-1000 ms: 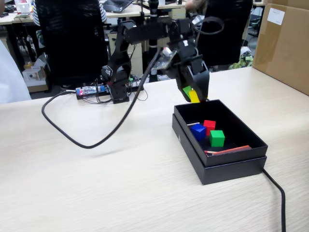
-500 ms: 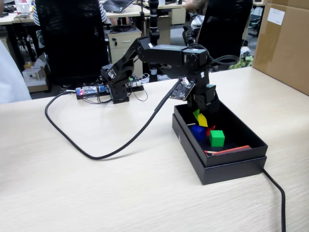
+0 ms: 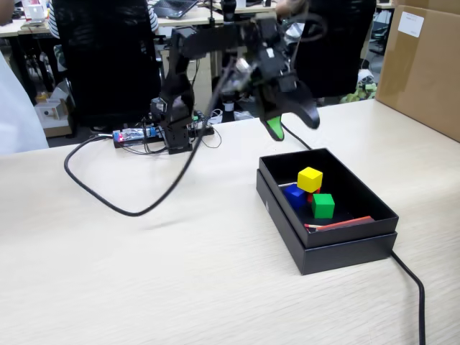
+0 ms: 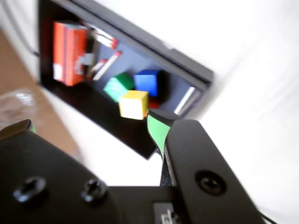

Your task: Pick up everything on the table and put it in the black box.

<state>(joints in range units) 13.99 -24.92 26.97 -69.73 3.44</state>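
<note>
Yellow cube [image 3: 310, 178] sits atop the others in black box [image 3: 359, 241]; end effector [image 3: 291, 123] spread apart, empty, above it.

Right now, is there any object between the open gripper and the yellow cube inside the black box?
Nothing visible. The gripper hangs open above the black box, and the yellow cube sits uncovered on the other cubes.

Office, desks [image 3: 18, 29], swivel chairs [image 3: 104, 57], seated people [image 3: 14, 108]
</note>
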